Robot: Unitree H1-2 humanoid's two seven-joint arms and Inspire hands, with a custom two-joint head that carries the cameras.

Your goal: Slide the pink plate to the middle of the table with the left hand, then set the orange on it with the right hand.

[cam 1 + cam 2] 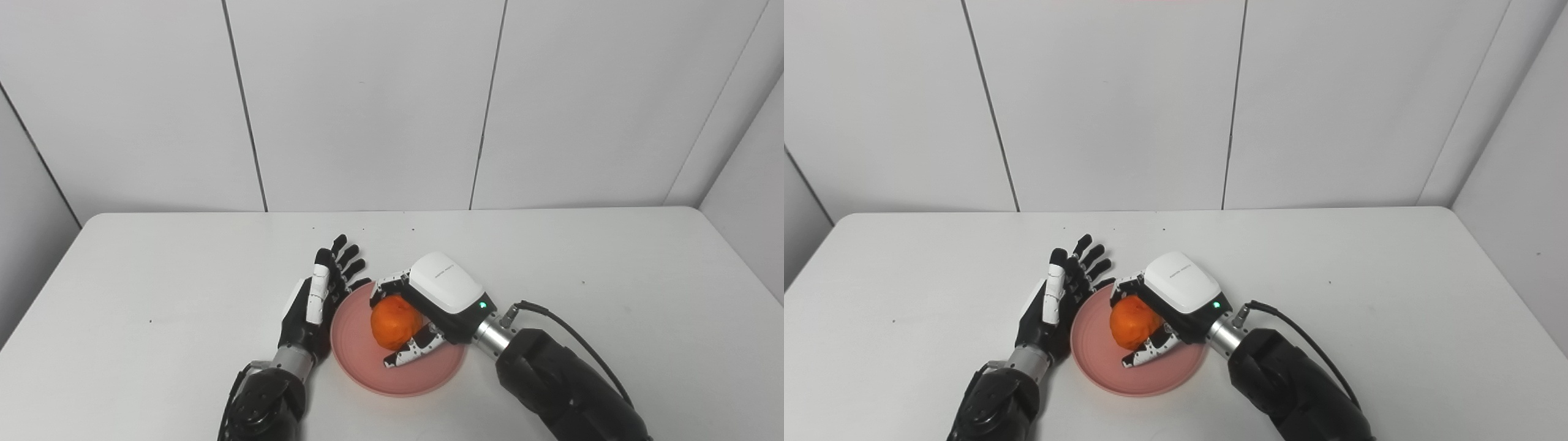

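Right hand (pixel 429 306) grips the orange (pixel 395 323) over the pink plate (pixel 367 361); left hand (pixel 315 300) flat, fingers spread.

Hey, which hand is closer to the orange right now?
The right hand: its fingers are wrapped around the orange, over the pink plate. The left hand stands open beside the plate's left rim, apart from the orange.

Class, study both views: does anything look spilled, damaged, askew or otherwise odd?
Nothing stands out. The pink plate lies flat on the table; the right hand holds the orange over it, and the left hand is open beside its rim.
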